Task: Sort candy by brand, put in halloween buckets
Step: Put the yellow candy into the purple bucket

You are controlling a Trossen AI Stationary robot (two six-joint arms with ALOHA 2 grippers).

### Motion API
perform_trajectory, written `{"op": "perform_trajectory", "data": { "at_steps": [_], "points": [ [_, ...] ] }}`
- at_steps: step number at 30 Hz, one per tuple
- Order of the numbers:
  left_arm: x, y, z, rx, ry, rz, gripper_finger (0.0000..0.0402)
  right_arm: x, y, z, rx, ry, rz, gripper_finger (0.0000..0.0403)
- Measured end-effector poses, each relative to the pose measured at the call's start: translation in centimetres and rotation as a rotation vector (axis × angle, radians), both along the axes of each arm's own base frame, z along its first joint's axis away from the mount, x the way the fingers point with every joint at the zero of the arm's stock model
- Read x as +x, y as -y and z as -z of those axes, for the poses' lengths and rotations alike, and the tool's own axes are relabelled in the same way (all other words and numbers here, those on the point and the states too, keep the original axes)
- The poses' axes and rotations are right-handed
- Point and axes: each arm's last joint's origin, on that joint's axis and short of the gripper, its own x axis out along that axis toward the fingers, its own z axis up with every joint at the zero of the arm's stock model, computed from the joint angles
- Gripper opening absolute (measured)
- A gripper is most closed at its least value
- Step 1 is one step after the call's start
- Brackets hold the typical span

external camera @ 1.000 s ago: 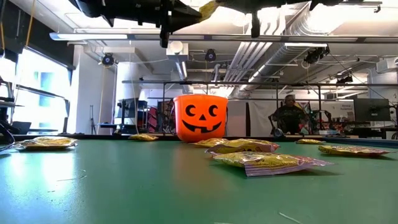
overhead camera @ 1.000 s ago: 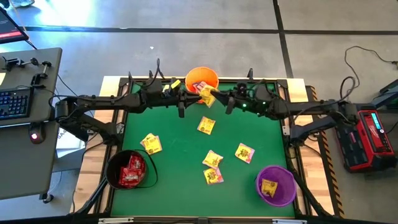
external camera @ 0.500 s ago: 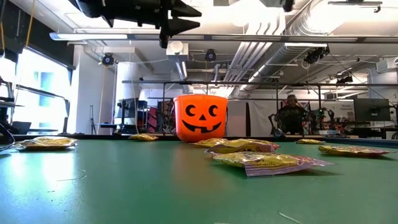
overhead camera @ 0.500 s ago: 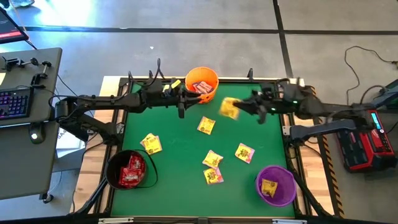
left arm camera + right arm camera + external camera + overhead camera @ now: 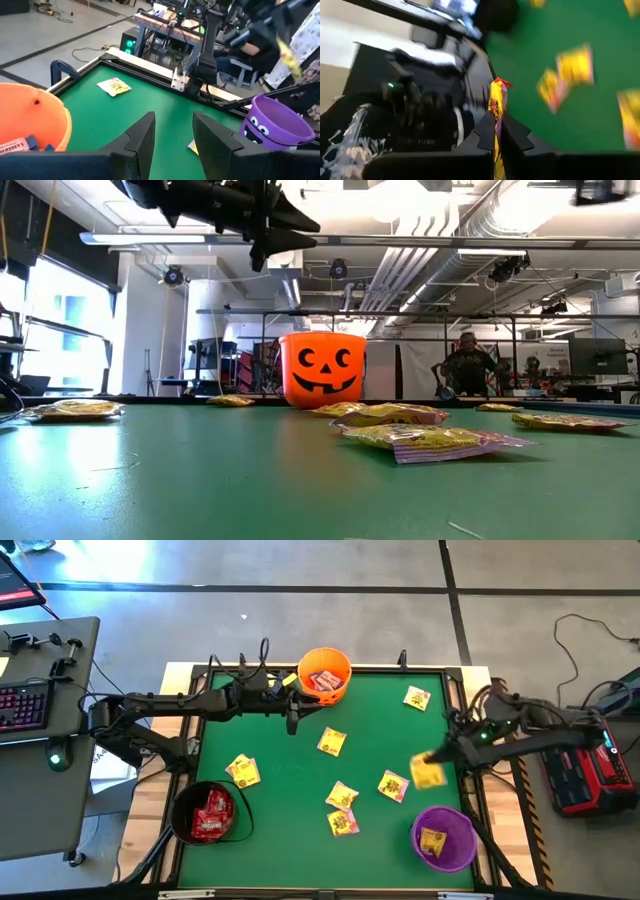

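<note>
1. Nearest the front edge of the green table (image 5: 300,830), you have the black bucket (image 5: 208,812) at the left corner, filled with red candy packets (image 5: 212,814), and the purple bucket (image 5: 443,837) at the right corner with one yellow packet in it (image 5: 432,838).
2. Just behind the purple bucket you see the right gripper (image 5: 432,762) near the table's right edge, its fingers clamped tight on a yellow candy packet (image 5: 427,773); your right wrist view shows that packet (image 5: 496,120) pinched edge-on between the two dark fingers.
3. Across the middle of the mat, your loose yellow packets lie scattered: two overlapping by the left side (image 5: 243,771), two close together at centre front (image 5: 342,796) (image 5: 343,823), one to their right (image 5: 393,785), and one farther back (image 5: 332,742).
4. Farther back, the left gripper (image 5: 292,720) hangs over the mat just beside the orange bucket (image 5: 324,673); your left wrist view shows its fingers (image 5: 142,137) parted with nothing between them.
5. At the far edge, the orange bucket holds a few packets, and one more yellow packet (image 5: 417,698) lies near the far right corner.
6. Beyond the table, your low view shows a person (image 5: 468,368) seated in the room behind.
</note>
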Motion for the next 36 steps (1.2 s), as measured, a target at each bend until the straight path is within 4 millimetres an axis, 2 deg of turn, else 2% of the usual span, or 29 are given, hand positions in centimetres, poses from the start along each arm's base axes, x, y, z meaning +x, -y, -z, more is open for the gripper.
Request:
{"op": "perform_trajectory", "data": {
  "at_steps": [4, 8, 15, 23, 27, 32, 36],
  "points": [
    [0.0, 0.0, 0.0, 0.002, -0.001, -0.005, 0.0125, -1.5, -0.5, 1.2, 0.137, -0.212, -0.032, 0.0000],
    [0.0, 0.0, 0.0, 0.002, -0.001, -0.006, 0.0125, -1.9, -1.2, 1.7, 0.251, -0.360, -0.102, 0.0000],
    [0.0, -0.1, 0.1, 0.008, -0.012, -0.041, 0.0125, -0.6, -2.6, 2.0, 0.375, -0.519, -0.145, 0.0000],
    [-0.2, -0.3, 0.5, 0.030, -0.060, -0.072, 0.0125, 1.8, -5.8, 3.6, 0.379, -0.780, -0.176, 0.0000],
    [-0.3, -0.5, 0.5, 0.036, -0.066, -0.077, 0.0125, 2.4, -7.6, 4.6, 0.370, -0.895, -0.103, 0.0000],
    [-0.4, -1.0, 0.5, 0.035, -0.066, -0.094, 0.0125, 3.5, -10.2, 5.6, 0.373, -0.927, 0.039, 0.0000],
    [-0.6, -1.5, 0.5, 0.035, -0.066, -0.110, 0.0125, 4.2, -12.5, 7.2, 0.331, -0.978, 0.121, 0.0000]
  ]
}}
